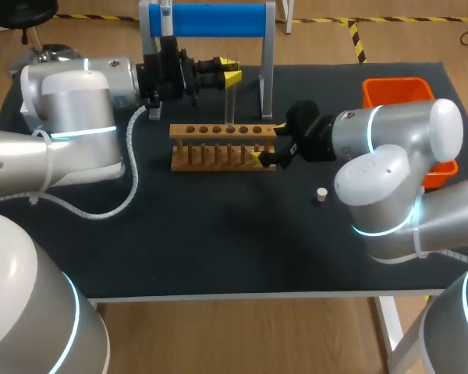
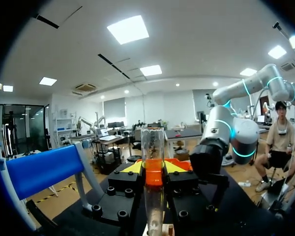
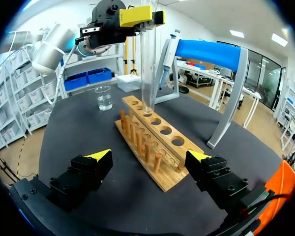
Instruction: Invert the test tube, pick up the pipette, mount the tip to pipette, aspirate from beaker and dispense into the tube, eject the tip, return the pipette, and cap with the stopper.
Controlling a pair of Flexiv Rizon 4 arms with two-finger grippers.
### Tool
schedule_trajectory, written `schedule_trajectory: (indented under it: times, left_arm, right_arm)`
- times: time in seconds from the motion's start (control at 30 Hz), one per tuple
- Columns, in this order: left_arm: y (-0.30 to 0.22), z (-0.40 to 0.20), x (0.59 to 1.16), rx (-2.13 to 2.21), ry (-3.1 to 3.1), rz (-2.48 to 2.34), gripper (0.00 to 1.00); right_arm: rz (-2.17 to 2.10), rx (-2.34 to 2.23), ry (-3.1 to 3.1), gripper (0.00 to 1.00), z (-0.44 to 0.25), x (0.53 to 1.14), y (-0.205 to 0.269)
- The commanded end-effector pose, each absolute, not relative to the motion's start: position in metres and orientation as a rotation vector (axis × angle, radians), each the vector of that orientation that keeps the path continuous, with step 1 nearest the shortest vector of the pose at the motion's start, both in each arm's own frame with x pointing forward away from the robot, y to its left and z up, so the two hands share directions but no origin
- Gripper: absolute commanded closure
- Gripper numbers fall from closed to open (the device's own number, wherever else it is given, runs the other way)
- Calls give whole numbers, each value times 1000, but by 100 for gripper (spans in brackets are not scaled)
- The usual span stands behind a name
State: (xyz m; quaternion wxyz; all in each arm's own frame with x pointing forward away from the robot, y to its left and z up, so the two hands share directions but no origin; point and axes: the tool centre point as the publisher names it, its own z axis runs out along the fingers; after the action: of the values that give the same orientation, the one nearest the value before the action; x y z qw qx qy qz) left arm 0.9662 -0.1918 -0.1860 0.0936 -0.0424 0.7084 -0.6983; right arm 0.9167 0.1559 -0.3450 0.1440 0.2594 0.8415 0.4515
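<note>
test tube (image 1: 229, 109): clear glass, upright w/ open end up, pinched near its top by left gripper (image 1: 229, 70); lower end was at a middle hole of wooden rack (image 1: 222, 146) (in it or just over it, can't tell). pipette (image 3: 168, 51) hung on blue stand (image 3: 211, 51) behind the rack. beaker (image 3: 103, 97) held clear liquid, stood beyond the rack's far end. small cream stopper (image 1: 321, 194) sat on mat (image 1: 218, 234), apart from the rack.

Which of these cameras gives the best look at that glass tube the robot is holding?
The right wrist view: the test tube shows at nearly full length, from the left gripper down to the wooden rack. The left wrist view shows only part, close up; the head view shows it faintly.
</note>
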Motion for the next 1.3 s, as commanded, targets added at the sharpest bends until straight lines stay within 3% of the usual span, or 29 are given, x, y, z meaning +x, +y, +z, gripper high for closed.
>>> schedule_trajectory:
  times: [0.03,1.3]
  left_arm:
    - [-198,-191,971,-134,2093,-2073,100]
    - [-195,-227,987,-234,2035,-2087,100]
  right_arm:
    - [1302,748,2426,0,-345,917,156]
    - [1302,748,2426,0,-345,917,156]
